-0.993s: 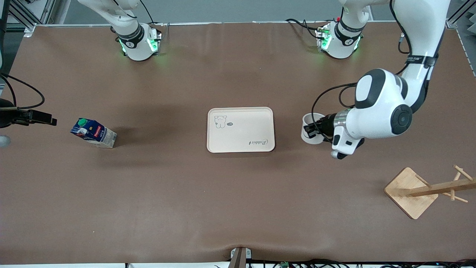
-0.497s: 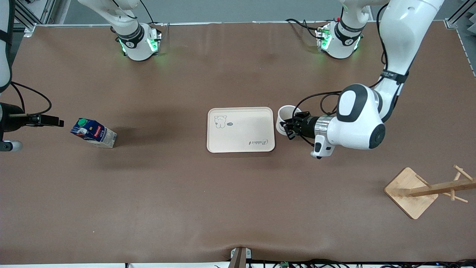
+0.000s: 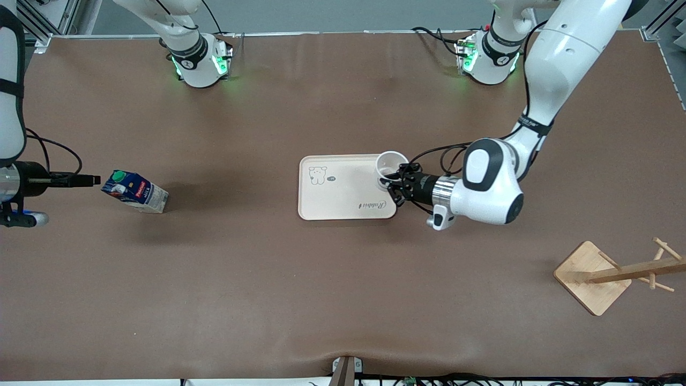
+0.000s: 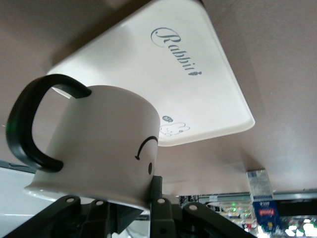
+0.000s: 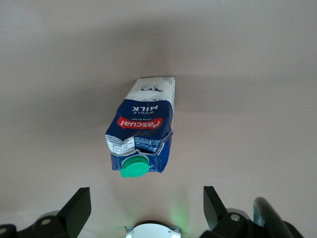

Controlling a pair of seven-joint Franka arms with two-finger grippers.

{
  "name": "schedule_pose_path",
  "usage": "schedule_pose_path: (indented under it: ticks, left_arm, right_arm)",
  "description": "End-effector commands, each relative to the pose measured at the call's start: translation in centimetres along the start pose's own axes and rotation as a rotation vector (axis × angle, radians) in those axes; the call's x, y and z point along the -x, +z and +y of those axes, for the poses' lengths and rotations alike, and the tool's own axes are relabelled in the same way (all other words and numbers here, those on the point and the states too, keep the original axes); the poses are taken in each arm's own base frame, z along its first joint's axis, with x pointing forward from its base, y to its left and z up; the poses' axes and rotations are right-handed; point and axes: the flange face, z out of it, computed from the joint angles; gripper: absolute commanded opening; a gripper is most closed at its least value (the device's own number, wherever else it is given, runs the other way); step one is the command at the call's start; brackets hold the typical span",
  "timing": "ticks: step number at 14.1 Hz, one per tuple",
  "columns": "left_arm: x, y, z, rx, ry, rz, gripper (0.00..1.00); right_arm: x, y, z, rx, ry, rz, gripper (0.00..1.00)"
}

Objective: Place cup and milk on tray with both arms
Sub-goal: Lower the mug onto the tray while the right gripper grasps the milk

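Right pincer (image 3: 95, 179): at the right arm's end of the surface (image 3: 241, 279), level with and just short of the milk; its fingers (image 5: 74, 210) are spread wide with nothing between them. Step in hand, by judgement: approach to grasp. Next move calls for advancing until the fingers flank the carton, then closing.

Milk (image 3: 134, 191): small dark-blue carton, green round cap, red label patch, pale lower part; creased card, standing on the surface well apart from the tray.

Tray (image 3: 343, 206): cream, rectangular, rounded corners, smooth matte finish, bear drawing and cursive lettering; nothing rests on it yet.

Cup (image 3: 390, 166): glossy white mug, black smiley, black loop handle (image 4: 29, 124); carried over the tray's edge toward the right arm's end.

Left pincer (image 3: 397, 187): closed on the cup's rim. Next move calls for lowering, then release.

Wooden rack (image 3: 611, 274): pale bamboo, square base.
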Motion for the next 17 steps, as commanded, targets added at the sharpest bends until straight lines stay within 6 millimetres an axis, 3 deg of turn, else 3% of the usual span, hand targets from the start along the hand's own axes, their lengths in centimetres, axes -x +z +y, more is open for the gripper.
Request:
schedule_pose_path:
  ticks: [1, 6, 11, 12, 13, 14, 17]
  left_arm:
    - [-0.1, 2.9, 0.7, 0.023, -0.091, 0.006, 0.00]
    - [-2.2, 4.8, -0.3, -0.004, -0.199, 0.003, 0.00]
    - [-3.4, 5.7, -0.7, -0.024, -0.197, 0.011, 0.00]
    - [-3.7, 5.7, -0.7, -0.023, -0.198, 0.011, 0.09]
    - [-3.7, 5.6, -0.7, -0.021, -0.195, 0.012, 0.40]
    - [-3.6, 5.6, -0.6, -0.022, -0.188, 0.014, 0.99]
    - [-3.2, 4.1, -0.2, -0.018, -0.169, 0.054, 1.00]
  right_arm:
    - [0.3, 1.7, -0.2, -0.006, 0.049, 0.017, 1.00]
    - [1.2, 6.0, 0.0, -0.028, 0.062, 0.035, 1.00]
    - [1.2, 5.9, -0.4, -0.082, 0.073, 0.042, 1.00]
    - [1.2, 6.0, -0.5, -0.083, 0.072, 0.042, 1.00]
    - [1.3, 6.3, -0.5, -0.086, 0.075, 0.043, 1.00]
    - [1.3, 6.5, -0.4, -0.085, 0.079, 0.077, 1.00]
    - [2.0, 8.7, -0.3, -0.077, 0.087, 0.172, 1.00]
